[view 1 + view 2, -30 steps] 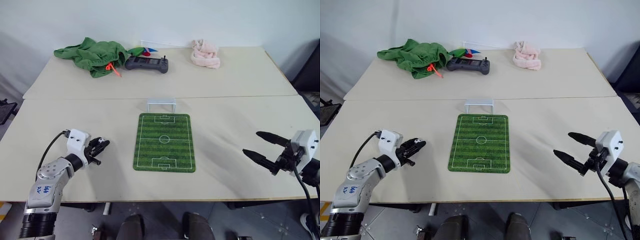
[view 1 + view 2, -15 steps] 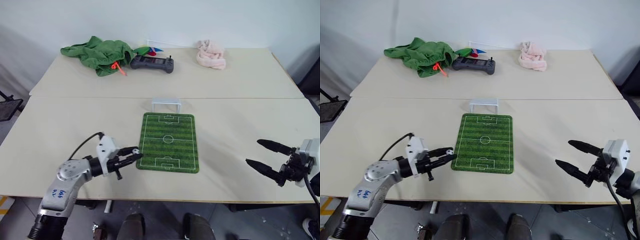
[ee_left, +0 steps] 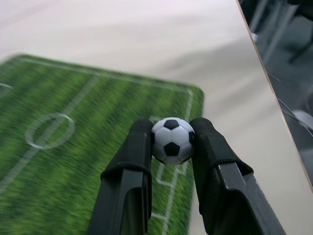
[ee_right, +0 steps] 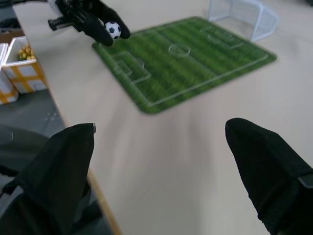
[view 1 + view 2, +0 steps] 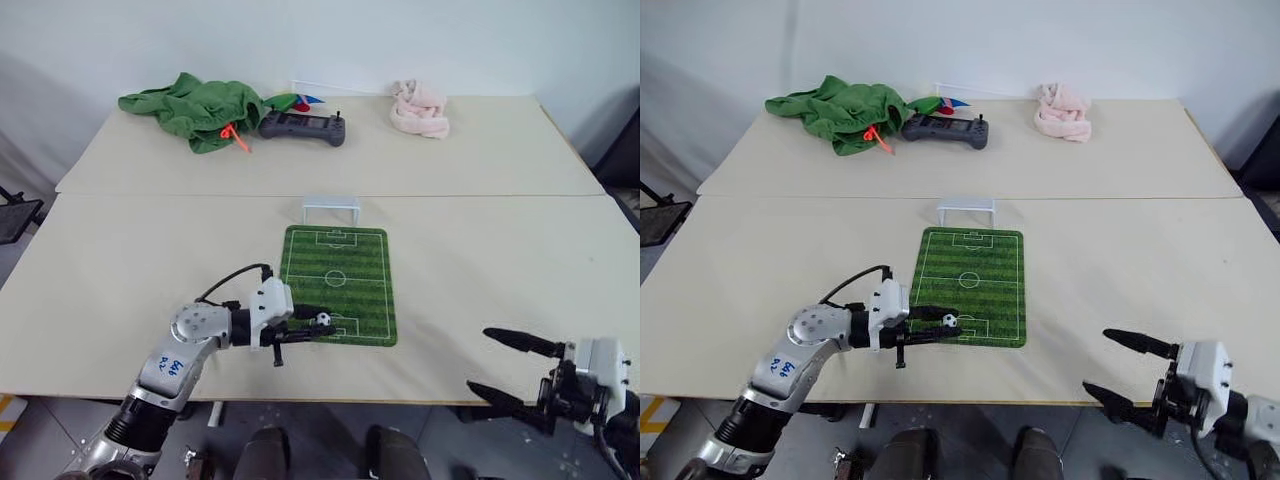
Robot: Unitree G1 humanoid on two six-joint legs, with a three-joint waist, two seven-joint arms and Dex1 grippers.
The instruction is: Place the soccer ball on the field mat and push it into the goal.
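Head views: the left gripper [image 5: 318, 324] pinches the soccer ball [image 5: 324, 319] above the field mat [image 5: 337, 283] at its near end; the goal [image 5: 331, 210] lies straight beyond the far end, along the mat's long axis; left wrist view: both fingers [image 3: 128, 161] clamp the ball; right wrist view: the right gripper [image 4: 161, 161], spread wide, sits well apart.

I see two beige tables [image 5: 480, 250] pushed together. On near one: mat [image 5: 338, 283] w/ goal [image 5: 331, 210] at its far end. On far one: green cloth [image 5: 195, 108], controller [image 5: 303, 127], pink cloth [image 5: 420, 108].
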